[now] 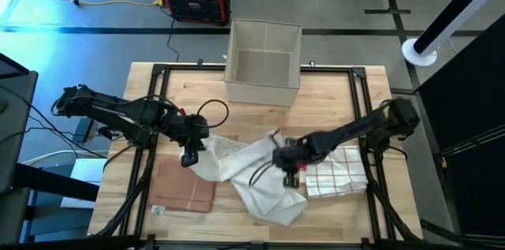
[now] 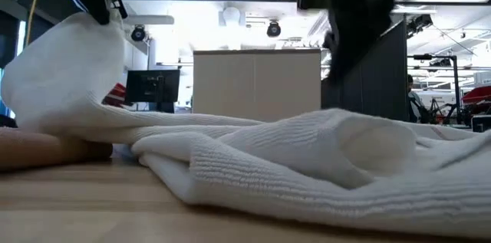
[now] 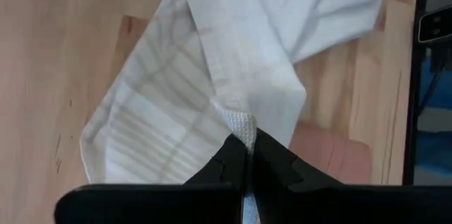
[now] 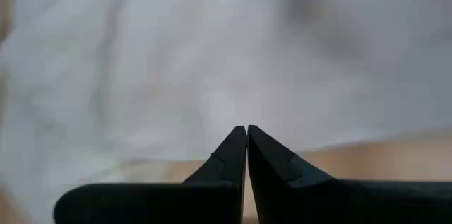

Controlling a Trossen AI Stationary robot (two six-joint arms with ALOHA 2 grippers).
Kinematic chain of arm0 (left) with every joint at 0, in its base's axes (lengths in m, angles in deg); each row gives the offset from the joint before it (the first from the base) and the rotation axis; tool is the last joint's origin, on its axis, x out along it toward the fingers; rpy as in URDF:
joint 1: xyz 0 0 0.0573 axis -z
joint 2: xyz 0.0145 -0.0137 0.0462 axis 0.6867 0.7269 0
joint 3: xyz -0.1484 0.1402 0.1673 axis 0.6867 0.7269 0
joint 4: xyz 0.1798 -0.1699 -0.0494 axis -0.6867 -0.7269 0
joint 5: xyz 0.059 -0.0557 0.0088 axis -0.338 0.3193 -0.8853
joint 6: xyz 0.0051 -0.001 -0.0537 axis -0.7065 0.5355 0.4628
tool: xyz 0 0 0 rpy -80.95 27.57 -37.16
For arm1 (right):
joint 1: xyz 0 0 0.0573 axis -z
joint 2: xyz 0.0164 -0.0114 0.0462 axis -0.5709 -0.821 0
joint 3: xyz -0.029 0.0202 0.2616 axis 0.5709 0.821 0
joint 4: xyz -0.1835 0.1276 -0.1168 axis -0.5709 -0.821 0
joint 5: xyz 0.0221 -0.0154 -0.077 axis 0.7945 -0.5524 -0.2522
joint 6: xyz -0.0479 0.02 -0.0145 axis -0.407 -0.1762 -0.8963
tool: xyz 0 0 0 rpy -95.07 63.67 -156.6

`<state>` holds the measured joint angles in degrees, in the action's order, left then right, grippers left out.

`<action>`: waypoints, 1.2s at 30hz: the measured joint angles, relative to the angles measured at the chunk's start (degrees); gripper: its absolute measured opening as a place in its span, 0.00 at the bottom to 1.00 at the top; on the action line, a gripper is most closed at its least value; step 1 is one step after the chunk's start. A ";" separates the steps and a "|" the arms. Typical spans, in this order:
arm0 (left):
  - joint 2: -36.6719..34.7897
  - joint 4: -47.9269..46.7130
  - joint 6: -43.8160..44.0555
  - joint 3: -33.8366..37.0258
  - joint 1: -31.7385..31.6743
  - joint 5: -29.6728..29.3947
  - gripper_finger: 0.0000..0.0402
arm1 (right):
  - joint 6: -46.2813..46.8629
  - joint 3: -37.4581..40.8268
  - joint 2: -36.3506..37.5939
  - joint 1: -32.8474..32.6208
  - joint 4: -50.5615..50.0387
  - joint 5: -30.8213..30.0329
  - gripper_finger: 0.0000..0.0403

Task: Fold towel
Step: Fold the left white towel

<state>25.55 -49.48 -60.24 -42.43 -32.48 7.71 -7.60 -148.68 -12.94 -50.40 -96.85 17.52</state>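
A white towel (image 1: pixel 256 177) lies crumpled in the middle of the table, faintly checked in places. Its left part is raised under my left gripper (image 1: pixel 189 158), which is shut on it; in the low view this raised part (image 2: pixel 69 67) stands above the table while the rest (image 2: pixel 322 159) lies flat. My right gripper (image 1: pixel 289 173) is shut and points down over the towel's right part. In the right wrist view nothing shows between its fingertips (image 4: pixel 246 131). My left gripper pinches a corner of the towel's woven edge (image 3: pixel 242 121) between its two fingers, coming from above at a slant. The cloth hangs below the fingers and spreads down onto the table, with its far part resting there. My right gripper: I cannot tell whether it touches the towel.
A checked cloth (image 1: pixel 338 173) lies flat at the right, partly under the right arm. A folded brown cloth (image 1: pixel 187 188) lies at the near left. A beige box (image 1: pixel 264 61) stands at the table's far edge. A black frame (image 1: pixel 363 92) borders the table.
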 joint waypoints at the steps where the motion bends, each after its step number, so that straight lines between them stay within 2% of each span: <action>1: -0.02 0.02 -0.61 0.00 -0.19 0.19 0.00 | 0.14 0.07 3.27 0.98 -1.11 -2.95 0.00; 3: 0.02 -0.04 -1.26 -0.02 -0.17 0.28 0.00 | 0.09 0.18 7.22 2.79 -5.49 -7.88 0.00; 5: 0.08 0.73 -1.30 -0.13 -0.18 0.26 0.00 | 1.98 0.28 9.82 5.78 -5.56 -9.53 0.00; 9: 0.07 3.72 -1.21 -0.16 -0.20 0.30 0.00 | 4.06 4.63 11.56 11.91 -6.60 -4.45 0.05; 12: 0.04 5.13 -1.20 -0.17 0.07 0.34 0.00 | 2.22 8.66 12.19 14.43 -0.33 -1.36 0.14; 16: 0.08 5.88 -1.26 -0.20 0.16 0.25 0.00 | 0.23 15.88 10.70 14.47 11.92 0.84 0.31; 20: 0.09 5.95 -1.31 -0.22 0.04 -0.41 0.00 | 0.51 21.90 8.82 14.26 25.23 -0.92 0.47; 23: 0.09 5.93 -1.31 -0.22 -0.02 -0.47 0.00 | 1.51 23.50 6.56 14.26 30.98 -2.54 0.56; 26: 0.07 5.96 -1.68 -0.22 -0.02 -0.55 0.00 | 1.52 23.78 3.21 14.17 31.74 -4.34 0.61; 30: 0.09 5.91 -1.69 -0.22 -0.02 -0.55 0.00 | 2.21 23.58 -0.85 14.17 36.80 -4.37 0.62; 32: 0.09 5.79 -1.68 -0.22 -0.02 -0.55 0.00 | 4.87 23.54 -2.57 14.14 36.56 -4.84 0.58; 34: 0.09 5.51 -1.56 -0.22 -0.02 -0.55 0.00 | 7.59 22.79 -2.74 13.83 35.73 -4.39 0.48; 36: 0.09 4.96 -1.25 -0.22 -0.05 -0.55 0.00 | 7.91 21.92 -2.68 13.23 33.80 -4.60 0.30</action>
<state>25.63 -44.52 -61.50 -42.65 -32.53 7.16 0.32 -126.76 -15.62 -37.17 -63.05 12.92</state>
